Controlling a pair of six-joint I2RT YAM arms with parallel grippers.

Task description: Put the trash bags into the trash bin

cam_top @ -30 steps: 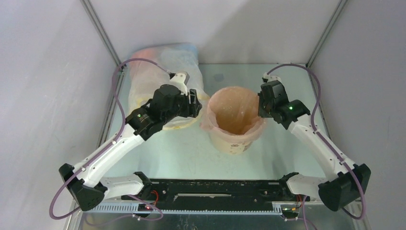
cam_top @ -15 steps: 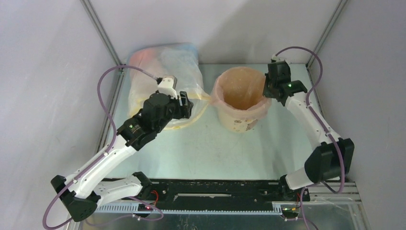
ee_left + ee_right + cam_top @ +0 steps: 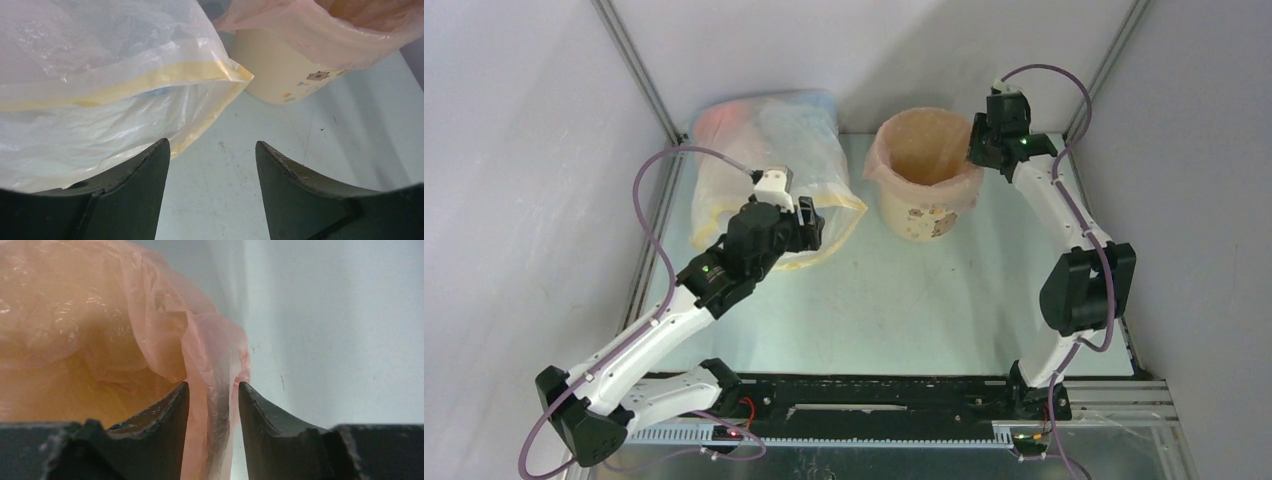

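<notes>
Item 1, bin [image 3: 921, 218]: round tan paper bucket with small printed pictures on its side. It stood upright at the far side of the tabletop [image 3: 904, 300], right of centre.

Item 2, bag [image 3: 922, 160]: thin pale-pink film. It sat inside the bin as a liner, with its mouth turned out over the rim and hanging a short way down the outer wall.

Item 3, sack [image 3: 764, 150]: large, clear and whitish with a yellow hem. It lay at the far left, with one hemmed corner just beside the bin; contact could not be told.

Item 4, right fingers [image 3: 267, 422]: at the bin's right rim, part open and opening, with a fold of the bag's turned-out edge loose between them.

Item 5, left fingers [image 3: 142, 192]: spread wide and holding nothing, above bare tabletop at the sack's near edge.
</notes>
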